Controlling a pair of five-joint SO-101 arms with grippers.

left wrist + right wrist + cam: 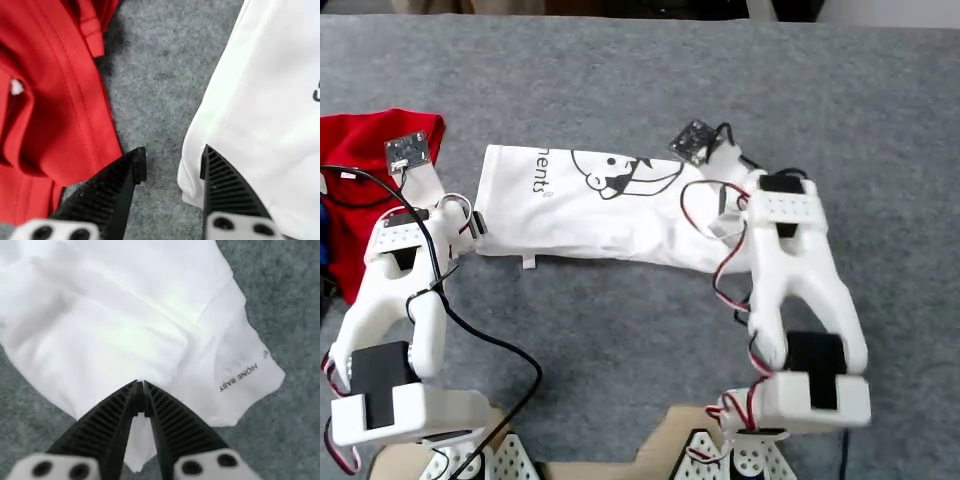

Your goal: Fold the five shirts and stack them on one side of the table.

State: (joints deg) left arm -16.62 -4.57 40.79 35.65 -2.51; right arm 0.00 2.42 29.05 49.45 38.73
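Observation:
A white shirt (590,205) with a black print lies folded into a long strip across the middle of the grey table. A red shirt (360,160) lies crumpled at the table's left edge. My left gripper (472,224) hovers open at the strip's left end. In the left wrist view the left gripper (172,160) is over bare table, with the red shirt (45,100) on one side and the white shirt's (265,100) hem on the other. My right gripper (725,207) is at the strip's right end. In its wrist view the right gripper (140,386) is shut on the white shirt (125,315).
A sliver of blue cloth (323,250) shows at the left edge beside the red shirt. Grey table surface (620,330) lies bare in front of the white shirt and behind it. Both arm bases stand at the near edge.

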